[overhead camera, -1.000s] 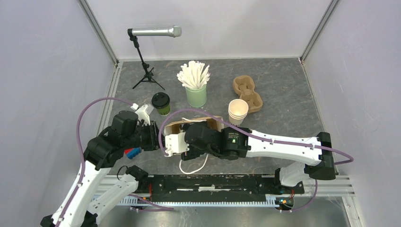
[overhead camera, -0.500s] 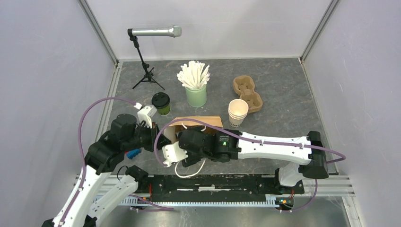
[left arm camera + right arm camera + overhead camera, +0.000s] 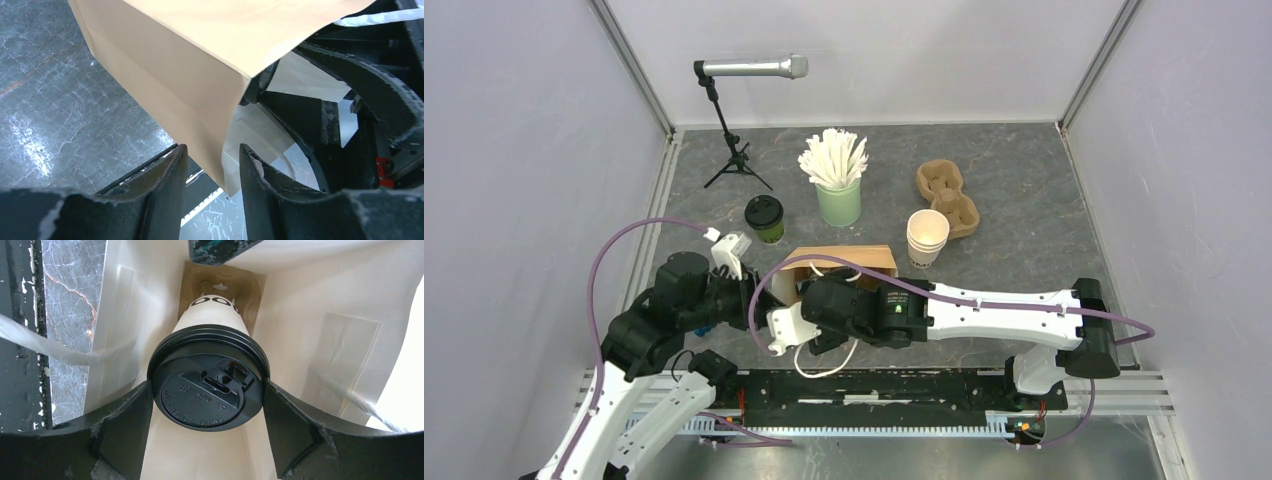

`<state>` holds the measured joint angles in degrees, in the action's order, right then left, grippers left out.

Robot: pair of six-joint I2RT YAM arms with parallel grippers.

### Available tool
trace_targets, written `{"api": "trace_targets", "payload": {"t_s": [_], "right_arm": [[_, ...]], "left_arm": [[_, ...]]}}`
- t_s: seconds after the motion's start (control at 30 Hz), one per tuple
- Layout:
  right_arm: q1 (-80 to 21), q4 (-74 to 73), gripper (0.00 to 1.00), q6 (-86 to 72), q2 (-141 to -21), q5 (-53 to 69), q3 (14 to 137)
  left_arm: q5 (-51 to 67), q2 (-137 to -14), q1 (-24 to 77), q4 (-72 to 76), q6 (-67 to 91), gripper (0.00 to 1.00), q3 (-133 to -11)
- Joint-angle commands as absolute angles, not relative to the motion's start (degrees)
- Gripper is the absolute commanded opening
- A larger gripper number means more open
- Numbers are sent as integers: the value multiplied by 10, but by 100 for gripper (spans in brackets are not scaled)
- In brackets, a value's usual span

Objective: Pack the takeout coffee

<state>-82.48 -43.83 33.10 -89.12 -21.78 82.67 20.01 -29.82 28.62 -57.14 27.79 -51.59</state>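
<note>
The white cup [image 3: 207,375] lies inside the bag [image 3: 165,65], its top facing the bag's mouth. The right gripper [image 3: 206,390] pinches the cup's top from both sides. The left gripper [image 3: 212,150] has its jaws spread, with the bag's edge between them. The green cup [image 3: 765,219] stands near the bag, behind its left end.

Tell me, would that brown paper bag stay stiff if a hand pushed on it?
Probably not: the paper bag looks like thin folded sheet, so it would likely buckle. It seems light, so a push might slide it across the smooth table. The white cup that the right hand grips inside may steady it.
</note>
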Motion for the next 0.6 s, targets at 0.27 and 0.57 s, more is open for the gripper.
{"api": "trace_targets", "payload": {"t_s": [0.27, 0.57], "right_arm": [[-803, -407, 67, 348, -909, -232, 831], [-763, -382, 67, 337, -941, -225, 845]], "left_arm": [[206, -296, 284, -542, 291, 2, -496], [213, -285, 284, -539, 277, 2, -488]]}}
